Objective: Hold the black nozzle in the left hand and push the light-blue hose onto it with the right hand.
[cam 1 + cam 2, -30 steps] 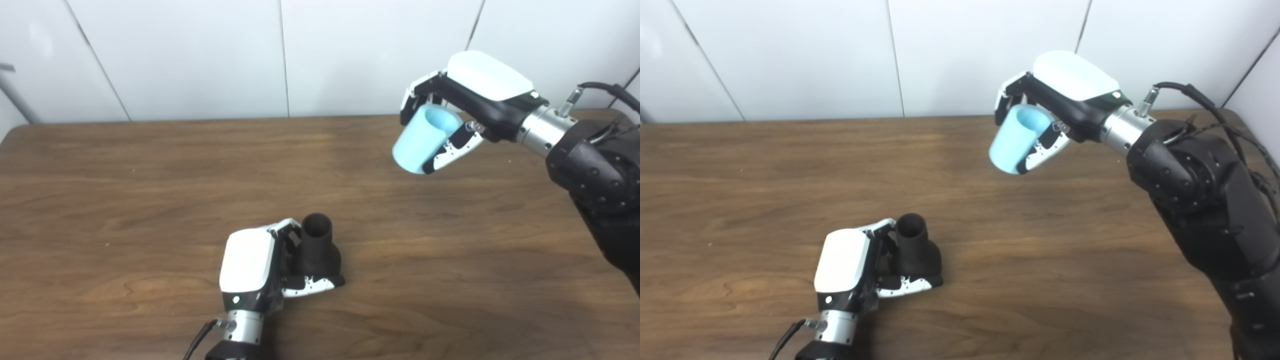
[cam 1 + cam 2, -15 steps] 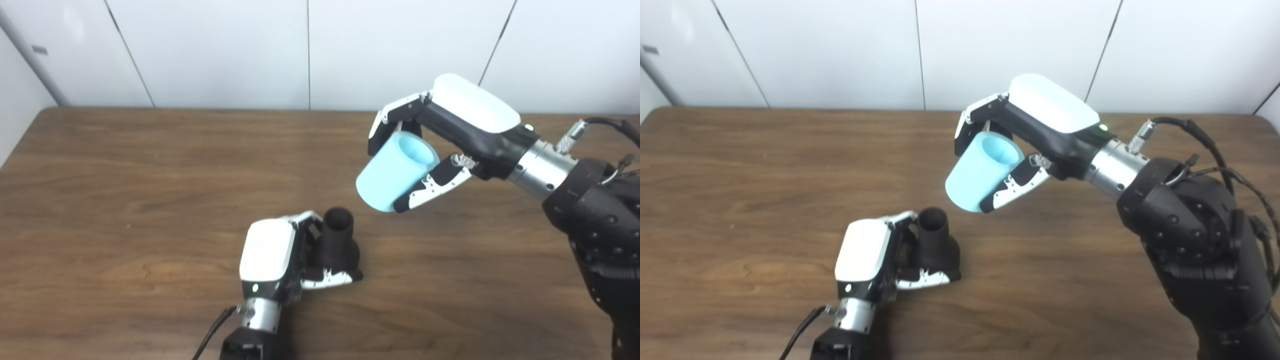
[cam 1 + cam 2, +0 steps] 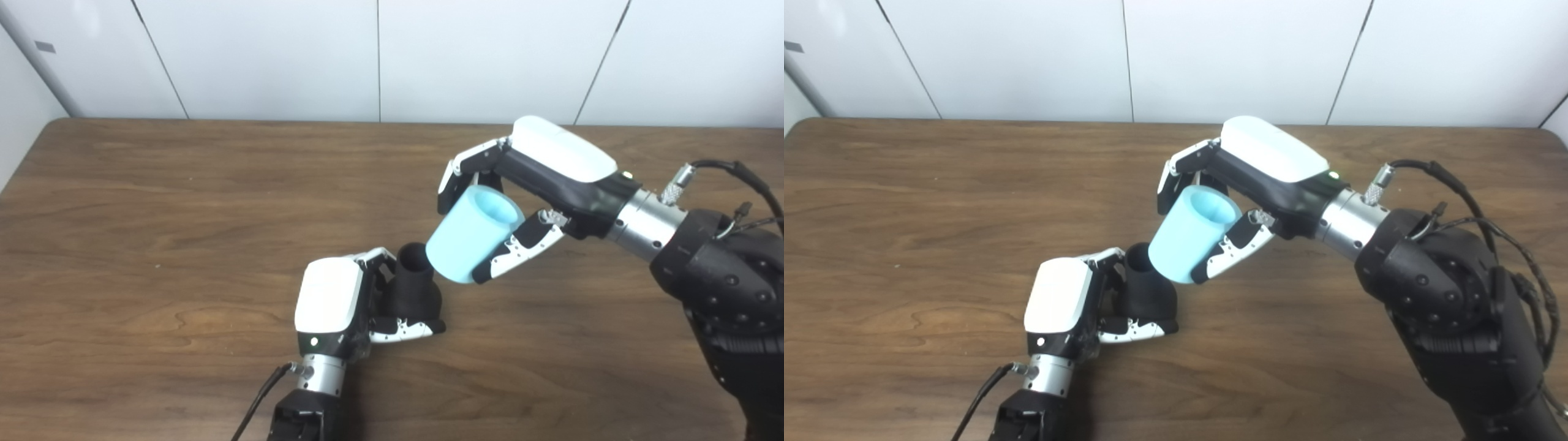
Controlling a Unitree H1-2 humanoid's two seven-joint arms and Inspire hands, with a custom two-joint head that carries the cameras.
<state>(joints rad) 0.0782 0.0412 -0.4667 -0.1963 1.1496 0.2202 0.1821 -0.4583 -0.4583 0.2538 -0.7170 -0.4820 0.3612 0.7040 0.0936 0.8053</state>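
Currently, the left hand (image 3: pixel 334 306) rests low on the wooden table (image 3: pixel 153 202), with its white back plate facing up. Its fingers and thumb are closed around the black nozzle (image 3: pixel 413 291). The thumb crosses in front of the nozzle's wide base, and the fingers wrap the side nearest the palm. The nozzle stands roughly upright just to the right of the palm. Its narrower open neck points up and slightly away from the robot.

The right hand (image 3: pixel 533 184) is raised above the table, up and to the right of the left hand. It is closed on the light-blue hose (image 3: pixel 471 236), a short, smooth tube section. The fingers curl over the far side of the tube; the thumb presses on the near side. The hose is tilted: its upper open end faces back toward the right palm, and its lower end points down and left toward the left hand.

The lower end of the hose overlaps the right edge of the nozzle's neck in both eye views. Whether the two parts touch cannot be told. The nozzle's opening remains largely visible, so the hose is not seated on the neck.
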